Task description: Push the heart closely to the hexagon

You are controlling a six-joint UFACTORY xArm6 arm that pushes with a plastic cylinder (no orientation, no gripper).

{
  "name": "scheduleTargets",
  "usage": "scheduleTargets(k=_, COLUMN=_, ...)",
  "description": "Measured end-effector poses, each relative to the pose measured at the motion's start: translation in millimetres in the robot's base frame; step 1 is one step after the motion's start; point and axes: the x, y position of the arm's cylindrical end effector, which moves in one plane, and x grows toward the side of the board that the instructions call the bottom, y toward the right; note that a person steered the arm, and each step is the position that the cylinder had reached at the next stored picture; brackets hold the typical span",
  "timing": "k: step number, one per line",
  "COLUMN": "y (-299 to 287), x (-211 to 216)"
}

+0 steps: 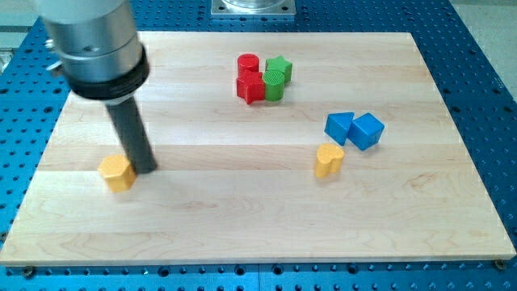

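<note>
no writing, brand or label readable anywhere on the blocks, the rod or the tabletop (242, 218).

view's left: yellow block (117, 171), looks like a hexagon, low on the left side of the wooden tabletop. my tip (146, 169) sits just beside it on its right, touching or nearly so; cannot tell which. the dark rod rises from there up to a grey cylinder at the view's top left. no hand on this arm, only the rod, so nothing opens or closes and nothing is held.

view's centre, near the top edge: red cylinder (248, 65), with a red block (251, 87) just below it and two green blocks, green block upper (279, 69) and green block lower (272, 87), pressed against their right sides. exact shapes of these three hard to make out.

view's right: yellow heart (328, 160), well apart from my tip and from the yellow hexagon, far across the tabletop. just above and right of the heart, two blue blocks side by side: blue triangle-like block (338, 127) and blue cube (366, 130), touching each other.

blue perforated base surrounds the tabletop.
</note>
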Motion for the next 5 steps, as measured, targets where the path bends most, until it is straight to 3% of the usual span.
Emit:
scheduleTargets(k=2, y=-30.2, x=46.8)
scheduleTargets(k=3, y=47.4, x=42.4)
scheduleTargets(k=5, y=358.3, x=9.8)
